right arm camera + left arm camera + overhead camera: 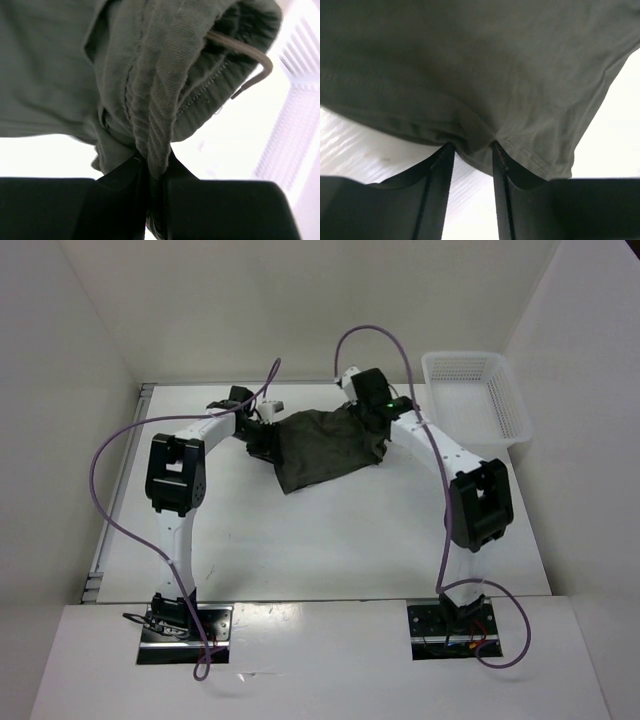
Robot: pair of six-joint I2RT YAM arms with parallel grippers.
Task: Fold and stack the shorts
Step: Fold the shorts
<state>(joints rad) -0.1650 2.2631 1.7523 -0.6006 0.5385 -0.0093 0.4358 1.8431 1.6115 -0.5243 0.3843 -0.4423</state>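
Note:
The dark olive-green shorts (325,445) are spread out between my two arms at the back of the table, their right end lifted. My right gripper (385,425) is shut on the ribbed waistband (155,100), which is squeezed between its jaws (156,167). The drawstring (250,52) loops out beside it. My left gripper (262,445) is at the shorts' left edge. In the left wrist view its jaws (470,147) stand apart, with a fold of the shorts (480,75) sagging between the fingertips and the stitched hem (535,157) just to the right.
A white mesh basket (475,395) stands at the back right of the table, close to my right gripper, and its wall (300,100) shows in the right wrist view. White walls enclose the table on three sides.

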